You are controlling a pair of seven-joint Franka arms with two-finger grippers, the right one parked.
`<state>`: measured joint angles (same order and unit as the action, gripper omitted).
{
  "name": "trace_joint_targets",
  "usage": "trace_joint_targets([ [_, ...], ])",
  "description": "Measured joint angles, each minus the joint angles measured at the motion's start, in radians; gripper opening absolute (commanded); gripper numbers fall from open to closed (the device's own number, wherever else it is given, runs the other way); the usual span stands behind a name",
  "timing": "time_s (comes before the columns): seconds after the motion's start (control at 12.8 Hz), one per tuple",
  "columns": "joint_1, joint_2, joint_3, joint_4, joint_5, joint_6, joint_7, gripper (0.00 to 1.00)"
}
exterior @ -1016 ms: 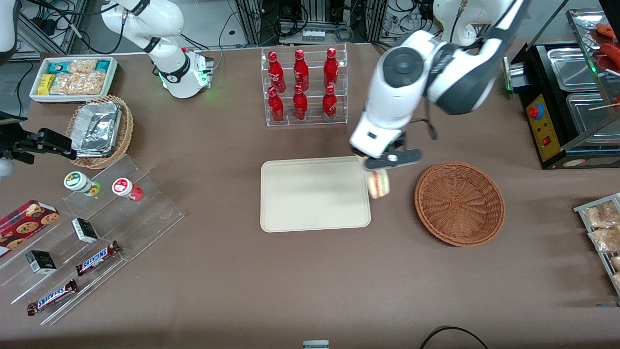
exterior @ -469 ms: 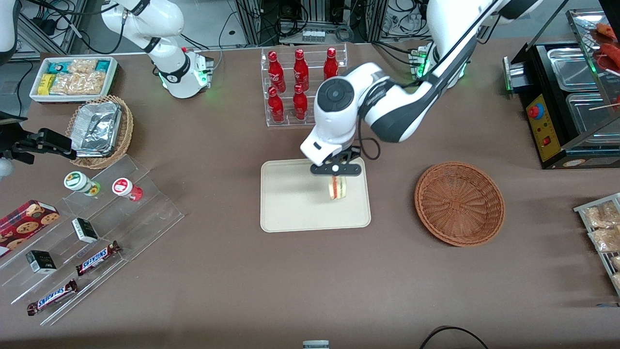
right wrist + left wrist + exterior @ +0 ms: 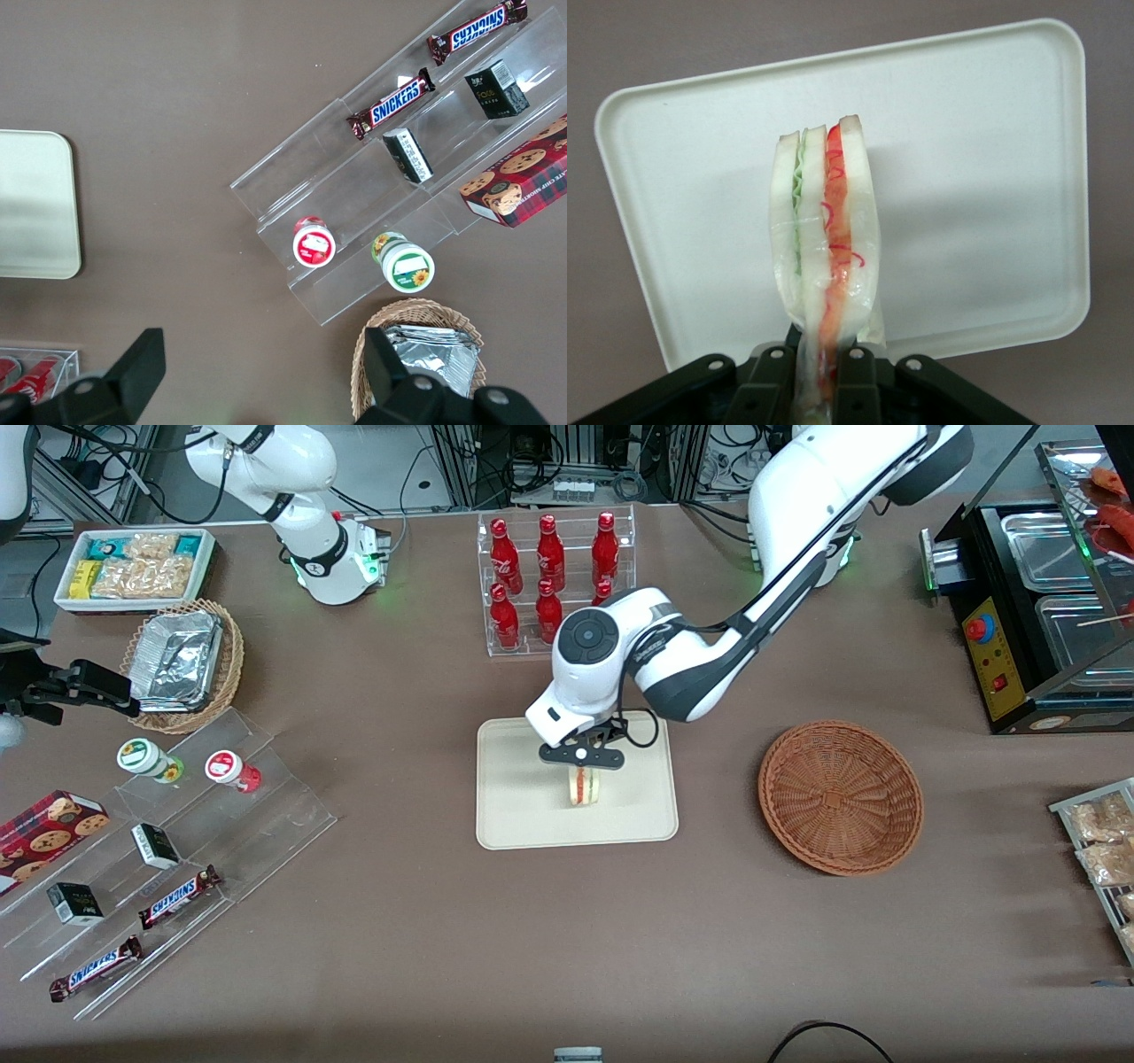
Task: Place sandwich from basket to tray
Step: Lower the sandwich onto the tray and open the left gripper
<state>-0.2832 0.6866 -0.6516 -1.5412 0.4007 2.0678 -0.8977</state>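
The scene is lit evenly and brightly from overhead. A soft shadow is cast on the flat cream-beige rectangular tray (image 3: 523, 815) and the brown surface (image 3: 425, 921) under the working arm. In the wrist view, the tray is washed nearly white, while the black claw (image 3: 819, 390) is rendered dark and slightly blurred. Small glints are seen on the red bottles (image 3: 549, 558).

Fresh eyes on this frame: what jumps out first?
The gripper hangs over the middle of the cream tray, shut on the sandwich, whose red and green filling stripes face the wrist camera. Next, the wicker basket sits beside the tray, toward the working arm's end. The rack of red bottles stands farther from the front camera.
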Motion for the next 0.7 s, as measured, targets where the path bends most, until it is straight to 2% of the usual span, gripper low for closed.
trace_joint_targets([
  [0.39, -0.002, 0.056, 0.006, 0.008, 0.013, 0.042, -0.023, 0.0],
  [0.7, -0.028, 0.104, 0.006, 0.009, 0.089, 0.07, -0.105, 0.0],
])
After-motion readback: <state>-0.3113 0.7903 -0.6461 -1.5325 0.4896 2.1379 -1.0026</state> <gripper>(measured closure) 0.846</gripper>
